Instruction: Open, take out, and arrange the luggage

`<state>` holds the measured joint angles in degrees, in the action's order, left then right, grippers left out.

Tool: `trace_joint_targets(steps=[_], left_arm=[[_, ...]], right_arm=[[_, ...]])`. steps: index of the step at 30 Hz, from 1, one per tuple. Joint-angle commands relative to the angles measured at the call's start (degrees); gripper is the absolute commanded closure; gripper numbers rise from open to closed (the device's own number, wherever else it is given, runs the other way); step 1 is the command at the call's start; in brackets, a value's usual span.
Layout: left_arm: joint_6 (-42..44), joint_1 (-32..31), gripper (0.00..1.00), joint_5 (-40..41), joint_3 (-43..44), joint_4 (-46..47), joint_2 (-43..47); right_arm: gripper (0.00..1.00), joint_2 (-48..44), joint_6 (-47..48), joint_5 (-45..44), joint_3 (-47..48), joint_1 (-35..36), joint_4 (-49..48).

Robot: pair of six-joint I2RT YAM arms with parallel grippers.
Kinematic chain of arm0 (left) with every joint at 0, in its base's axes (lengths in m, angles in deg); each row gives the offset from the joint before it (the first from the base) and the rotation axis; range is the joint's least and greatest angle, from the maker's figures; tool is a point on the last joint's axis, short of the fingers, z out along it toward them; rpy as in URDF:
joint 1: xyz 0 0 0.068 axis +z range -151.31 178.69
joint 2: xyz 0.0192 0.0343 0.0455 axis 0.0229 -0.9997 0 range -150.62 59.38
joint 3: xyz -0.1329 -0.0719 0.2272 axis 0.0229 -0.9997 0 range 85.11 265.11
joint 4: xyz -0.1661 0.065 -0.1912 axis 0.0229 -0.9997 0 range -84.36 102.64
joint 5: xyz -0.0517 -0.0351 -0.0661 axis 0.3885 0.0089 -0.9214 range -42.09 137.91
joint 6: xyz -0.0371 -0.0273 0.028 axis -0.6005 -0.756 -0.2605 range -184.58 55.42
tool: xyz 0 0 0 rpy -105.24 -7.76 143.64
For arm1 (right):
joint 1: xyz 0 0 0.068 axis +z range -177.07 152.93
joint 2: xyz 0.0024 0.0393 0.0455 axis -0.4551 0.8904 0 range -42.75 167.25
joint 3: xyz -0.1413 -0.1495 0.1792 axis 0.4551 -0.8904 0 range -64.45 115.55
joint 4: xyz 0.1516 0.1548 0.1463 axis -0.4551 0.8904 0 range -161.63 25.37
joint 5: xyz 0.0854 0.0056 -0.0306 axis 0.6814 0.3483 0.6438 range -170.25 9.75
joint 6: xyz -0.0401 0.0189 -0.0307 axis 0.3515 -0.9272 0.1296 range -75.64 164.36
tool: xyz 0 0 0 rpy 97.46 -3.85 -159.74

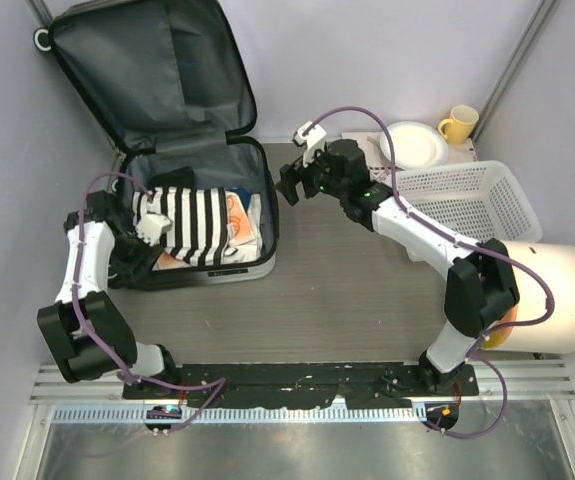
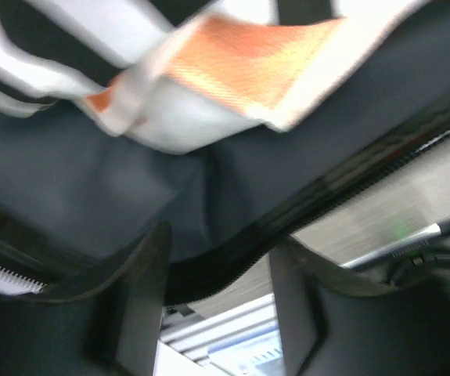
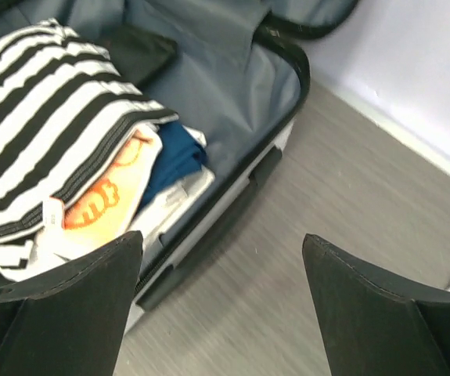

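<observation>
The luggage (image 1: 197,150) lies open at the back left, its lid (image 1: 147,70) leaning on the wall, with dark grey lining. Inside lie a black-and-white striped garment (image 1: 192,220), an orange-and-white garment (image 1: 242,225) and something blue (image 3: 174,153). My left gripper (image 1: 150,240) is at the rim of the case at its front left corner, open. In the left wrist view it (image 2: 221,270) holds nothing, with the black zipper rim (image 2: 326,196) beyond the fingers. My right gripper (image 1: 300,188) hangs open and empty over the table just right of the case (image 3: 232,102).
A white slatted basket (image 1: 467,195) stands at the right. A white plate (image 1: 414,143) and a yellow mug (image 1: 459,122) sit behind it. A large white cylinder (image 1: 557,295) lies at the far right edge. Walls close in left and back.
</observation>
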<state>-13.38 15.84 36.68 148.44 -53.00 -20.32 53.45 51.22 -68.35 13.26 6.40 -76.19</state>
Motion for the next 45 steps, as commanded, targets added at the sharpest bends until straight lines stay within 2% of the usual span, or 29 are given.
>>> trace_joint_targets(steps=[1, 3, 6, 12, 16, 21, 25, 28, 31, 35, 40, 45], left_arm=[[-5.58, 1.57, 0.36, 0.86, 3.3, 18.98, 2.35], [-5.67, 1.49, 0.01, -1.33, 2.94, 17.58, 6.2], [-7.95, 1.57, 0.0, -2.48, 3.37, 16.09, 9.73], [-16.81, 1.57, 0.0, -7.22, 12.59, 9.85, 12.03], [-22.36, 1.57, 0.0, -17.22, 17.96, 6.32, 10.62], [-35.62, 1.4, 0.01, -18.22, 16.3, 12.9, 11.5], [-41.69, 1.49, 0.0, -18.66, 13.23, 19.14, 13.87], [-42.41, 0.96, 0.0, -18.84, 11.12, 21.79, 15.45], [-42.85, 0.34, 0.0, -16.81, 11.55, 20.83, 14.32], [-40.74, 0.26, 0.0, -18.83, 15.15, 13.99, 10.19], [-41.44, 0.17, 0.0, -20.15, 14.98, 16.33, 10.44], [-42.94, -0.36, 0.0, -19.54, 13.31, 18.01, 11.15]], right_arm=[[0.11, -5.23, -2.72, -2.93, 0.95, -3.23, 10.33], [0.11, -6.63, -2.81, -4.16, 1.13, -4.46, 12.72], [0.11, -8.04, -2.98, -6.54, 2.0, -7.97, 18.69], [0.1, -12.0, -0.35, -11.64, 1.3, -14.13, 30.3], [0.1, -14.11, -0.35, -14.1, -1.5, -19.14, 35.4], [0.07, -14.9, -0.35, -16.91, -4.41, -23.97, 38.21], [0.07, -13.68, -1.4, -18.32, -6.08, -26.0, 38.57], [0.08, -11.48, -1.67, -18.23, -6.52, -26.44, 38.22], [0.11, -8.76, -3.07, -16.57, -6.61, -26.53, 38.22], [0.17, -6.12, -5.09, -13.85, -7.84, -26.62, 36.91], [0.22, -2.52, -8.07, -10.23, -8.37, -26.62, 35.85], [0.4, -0.41, -12.98, -4.53, -7.23, -26.53, 34.18]])
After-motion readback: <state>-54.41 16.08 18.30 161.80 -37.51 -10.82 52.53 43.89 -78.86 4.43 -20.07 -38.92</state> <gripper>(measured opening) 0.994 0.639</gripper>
